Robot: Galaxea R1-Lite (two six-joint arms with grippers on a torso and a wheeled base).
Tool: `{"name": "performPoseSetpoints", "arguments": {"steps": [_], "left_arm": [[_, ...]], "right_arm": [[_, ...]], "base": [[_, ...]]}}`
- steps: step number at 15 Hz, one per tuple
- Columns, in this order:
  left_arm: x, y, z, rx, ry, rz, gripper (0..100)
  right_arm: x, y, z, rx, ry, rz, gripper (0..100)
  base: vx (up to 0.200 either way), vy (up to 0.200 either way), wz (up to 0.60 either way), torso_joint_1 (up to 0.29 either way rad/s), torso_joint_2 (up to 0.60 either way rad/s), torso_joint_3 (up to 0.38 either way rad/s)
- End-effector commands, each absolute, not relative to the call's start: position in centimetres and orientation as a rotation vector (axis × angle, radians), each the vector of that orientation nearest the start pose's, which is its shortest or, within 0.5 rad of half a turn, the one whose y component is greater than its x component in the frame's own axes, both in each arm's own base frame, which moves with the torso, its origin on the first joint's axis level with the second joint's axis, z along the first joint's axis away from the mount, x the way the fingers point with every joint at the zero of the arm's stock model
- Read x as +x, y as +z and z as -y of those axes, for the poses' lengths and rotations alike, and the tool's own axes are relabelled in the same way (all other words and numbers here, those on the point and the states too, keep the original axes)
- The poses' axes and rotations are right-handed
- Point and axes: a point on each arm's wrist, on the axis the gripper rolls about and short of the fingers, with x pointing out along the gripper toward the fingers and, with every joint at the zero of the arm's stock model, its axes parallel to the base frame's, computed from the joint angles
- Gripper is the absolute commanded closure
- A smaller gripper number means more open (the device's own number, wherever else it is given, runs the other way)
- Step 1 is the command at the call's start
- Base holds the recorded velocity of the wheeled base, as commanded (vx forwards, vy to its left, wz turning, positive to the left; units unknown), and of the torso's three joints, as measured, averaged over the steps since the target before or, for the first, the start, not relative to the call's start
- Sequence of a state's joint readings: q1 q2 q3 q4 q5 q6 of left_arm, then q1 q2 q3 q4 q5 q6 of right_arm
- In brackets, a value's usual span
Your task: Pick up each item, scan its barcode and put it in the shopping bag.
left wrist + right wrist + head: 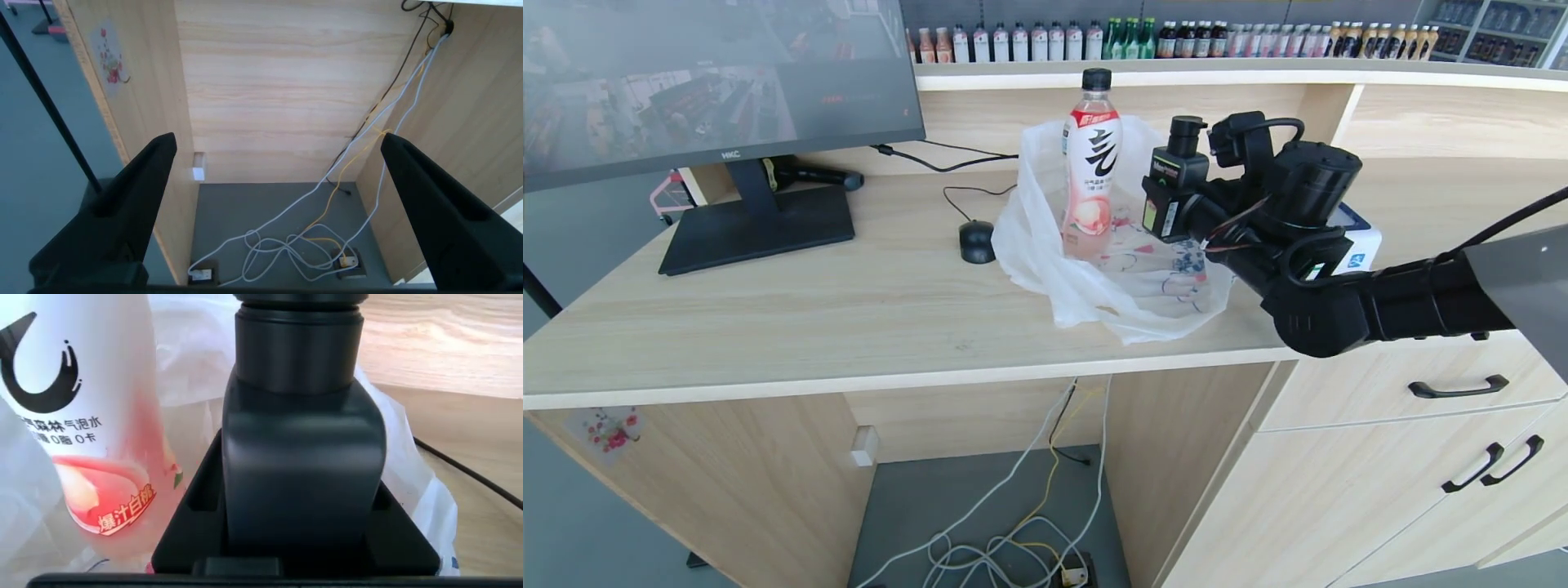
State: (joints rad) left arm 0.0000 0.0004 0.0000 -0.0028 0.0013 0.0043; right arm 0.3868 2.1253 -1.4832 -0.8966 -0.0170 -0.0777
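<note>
I judge the clear, pink-labelled plastic bottle (1092, 163) already bagged, upright in the crumpled white plastic shopping bag (1045, 269) at mid-frame on the desk, my right jaws clamping the black, square-shouldered bottle beside it, my left jaws open, idle.

Bottle (1092, 163) upright in shopping bag (1054, 282), bag on counter (809, 318), mouse (976, 242) just left of bag, monitor (711, 73) at left rear, black bottle just right of pink-labelled one, cables (1013, 547) on floor beneath counter, shelved drinks (1176, 39) behind.
</note>
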Motion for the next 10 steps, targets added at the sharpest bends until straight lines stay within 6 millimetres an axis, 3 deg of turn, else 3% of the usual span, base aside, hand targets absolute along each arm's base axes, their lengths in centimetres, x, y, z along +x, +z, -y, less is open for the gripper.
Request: {"name": "performPoseSetpoints", "arguments": {"steps": [1,10], "left_arm": [[-2.3,7.6,0.0,0.005,0.002,0.003,0],[-2.3,7.6,0.0,0.005,0.002,0.003,0]], "right_arm": [[42.8,23.5,-16.6,-0.030,0.346,0.256,100],[43.9,21.2,-16.9,-0.043,0.357,0.199,100]], "base": [[0.000,0.000,0.00,0.000,0.00,0.000],[0.000,0.000,0.00,0.000,0.00,0.000]]}}
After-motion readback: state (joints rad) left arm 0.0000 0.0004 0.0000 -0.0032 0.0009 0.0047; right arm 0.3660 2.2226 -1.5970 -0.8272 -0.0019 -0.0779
